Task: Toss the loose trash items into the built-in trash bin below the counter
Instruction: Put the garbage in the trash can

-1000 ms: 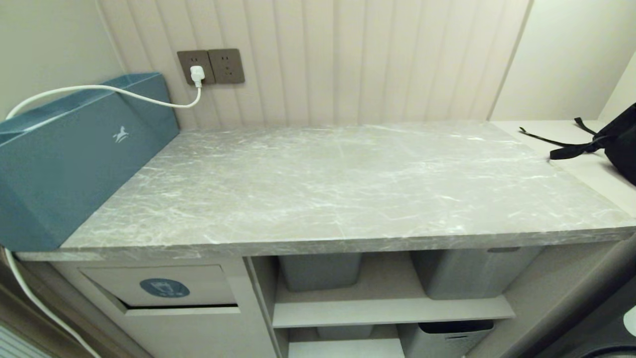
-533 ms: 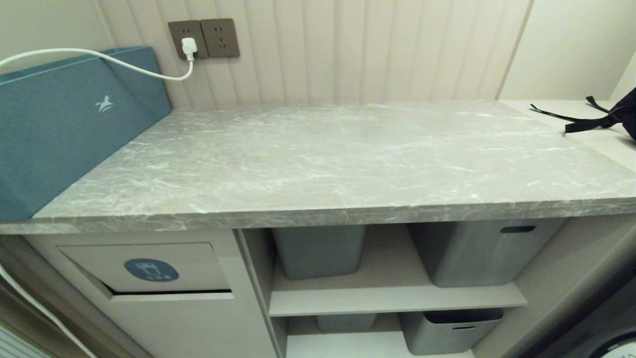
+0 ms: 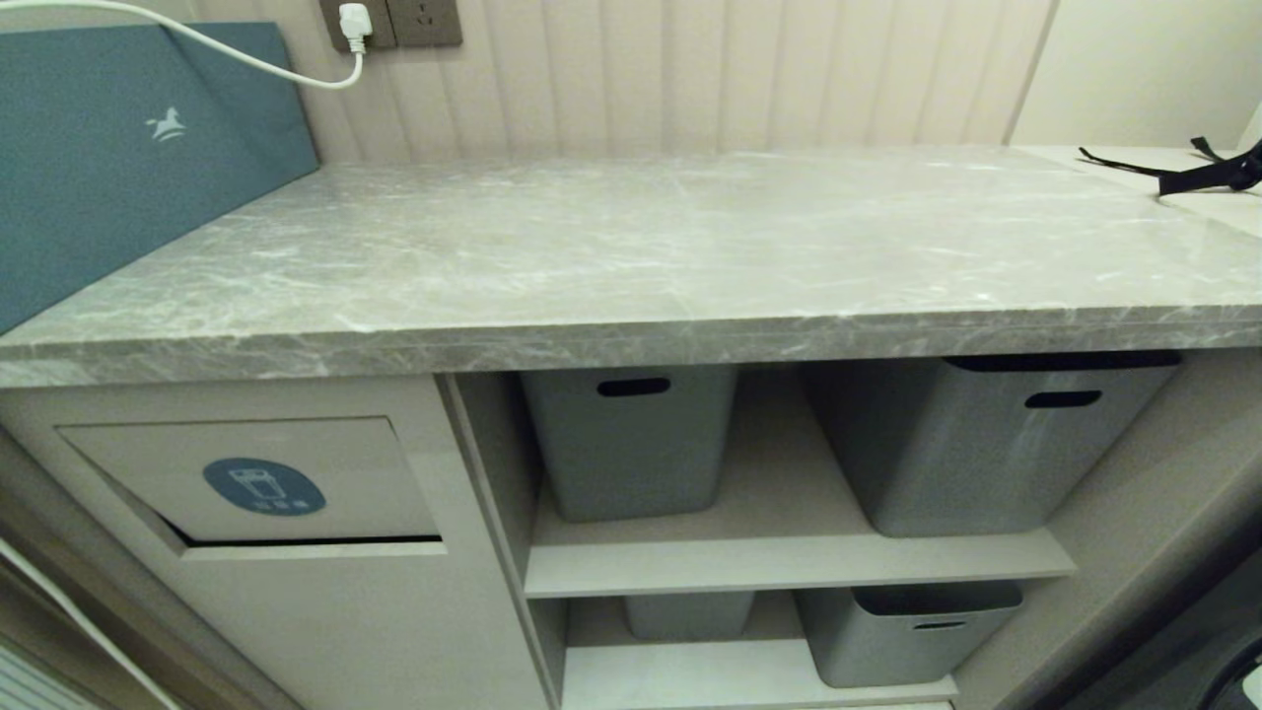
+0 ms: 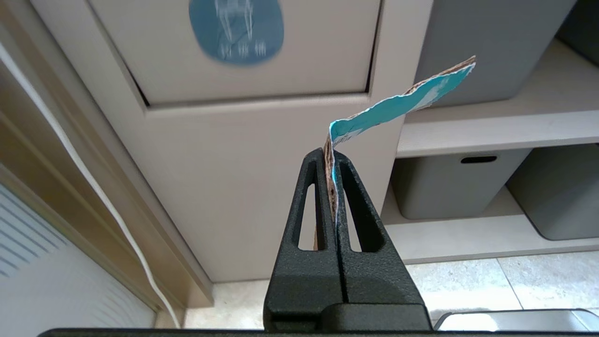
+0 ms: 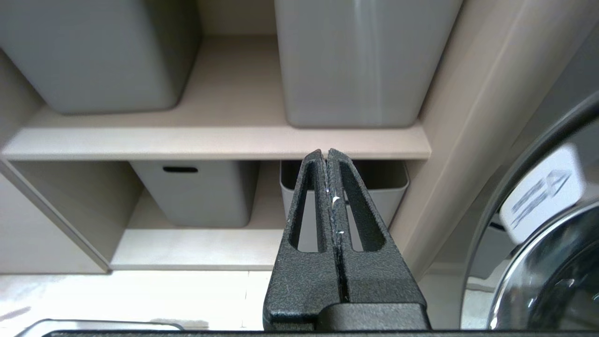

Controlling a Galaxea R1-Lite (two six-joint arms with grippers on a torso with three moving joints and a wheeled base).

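My left gripper (image 4: 332, 157) is shut on a narrow teal-blue trash strip (image 4: 398, 105) with a whitish, brown-backed edge, which sticks out past the fingertips. It is held in front of the beige cabinet, below the built-in trash bin flap (image 4: 299, 70) with its blue oval icon (image 4: 236, 30). In the head view the flap (image 3: 365, 473) sits under the left end of the grey marble counter (image 3: 631, 256), slightly ajar along its lower edge. My right gripper (image 5: 326, 154) is shut, most likely on something thin, facing the open shelves. Neither arm shows in the head view.
Grey storage bins (image 3: 631, 444) (image 3: 986, 444) stand on the shelves right of the flap, more below (image 3: 902, 631). A large teal box (image 3: 108, 168) with a horse logo stands on the counter's left end, a white cable (image 3: 246, 64) over it. Black straps (image 3: 1193, 173) lie far right. A round glass door (image 5: 552, 262) is at the right.
The whole head view has shifted: the counter and wall slid up the picture and the cabinet front, flap and shelves came further into view, so the camera has lowered. The things themselves have not moved.
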